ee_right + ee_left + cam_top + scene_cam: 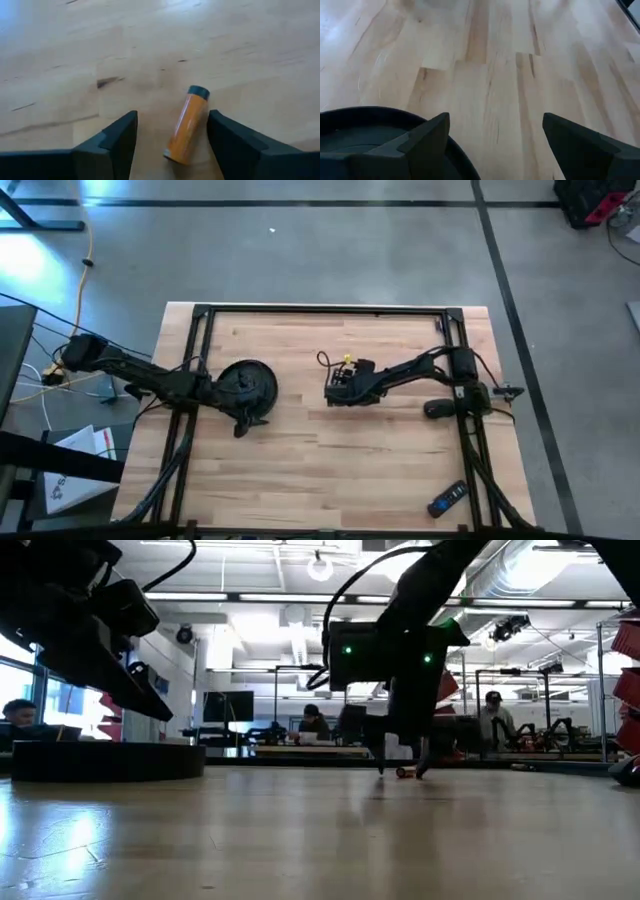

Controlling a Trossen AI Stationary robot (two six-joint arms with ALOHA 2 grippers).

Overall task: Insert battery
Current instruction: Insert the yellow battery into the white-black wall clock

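Your right gripper (170, 137) sits low over the middle of the counter (330, 470), fingers spread wide and holding nothing, with the battery (185, 126) lying flat on the wood between them. In the right wrist view you can see the battery is an orange cylinder with a dark cap at one end; its long axis runs roughly along the line the gripper looks, tilted a little to one side, and the dark-capped end points away from the wrist. The battery lies nearer one finger than the other and touches neither that you can make out. In the low view the same gripper (398, 765) comes down to the counter top, and a small orange spot shows on the wood between its fingertips.

Your left gripper (492, 145) hangs open just above the wood, beside a round black dish (246, 386) on the left half of the counter; the dish's rim shows next to one of its fingers in the left wrist view. A dark remote-like object (447, 499) lies near the counter's front right corner, well apart from both grippers.
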